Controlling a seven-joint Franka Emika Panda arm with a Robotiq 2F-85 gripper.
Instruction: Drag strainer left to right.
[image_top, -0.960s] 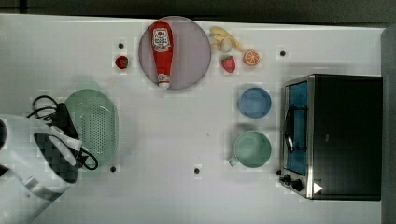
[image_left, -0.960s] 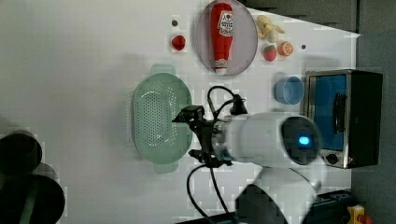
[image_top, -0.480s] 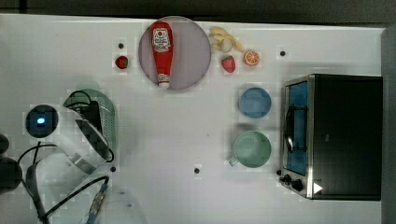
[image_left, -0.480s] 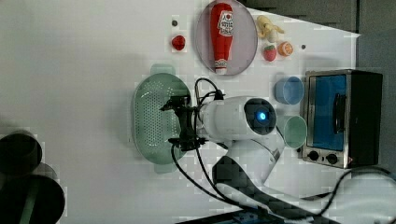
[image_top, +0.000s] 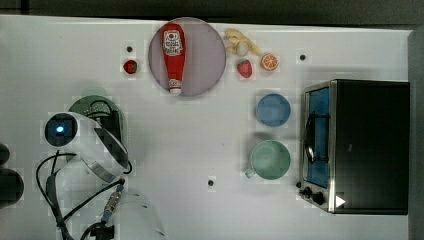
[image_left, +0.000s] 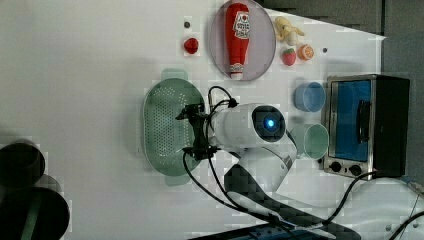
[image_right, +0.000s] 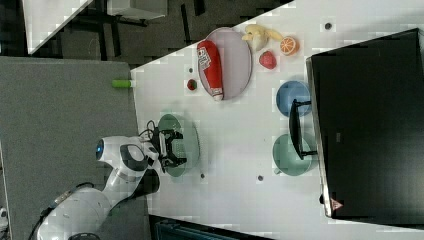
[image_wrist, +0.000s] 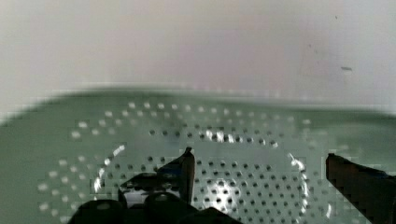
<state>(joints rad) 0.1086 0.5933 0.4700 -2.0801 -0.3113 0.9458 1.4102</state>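
The pale mint-green oval strainer (image_left: 162, 125) lies on the white table, on the left view's left side. In the top view the arm covers most of it, leaving a piece of the strainer's rim (image_top: 82, 106) showing. My gripper (image_left: 191, 131) hangs over the right half of its bowl in the left view, open wide, with nothing between the fingers. In the wrist view the strainer's perforated floor (image_wrist: 243, 140) lies right below the gripper (image_wrist: 271, 179), one fingertip (image_wrist: 186, 165) on each side. The right view shows the gripper (image_right: 176, 147) over the strainer (image_right: 192, 145).
A purple plate (image_top: 210, 55) holds a ketchup bottle (image_top: 173, 55). A blue cup (image_top: 273, 110), a green mug (image_top: 270, 159) and a toaster oven (image_top: 360, 145) stand at the top view's right. Small toy fruits (image_top: 245, 67) lie near the plate.
The arm has come down over the strainer, lowering the gripper toward the bowl. The strainer has stayed in place.
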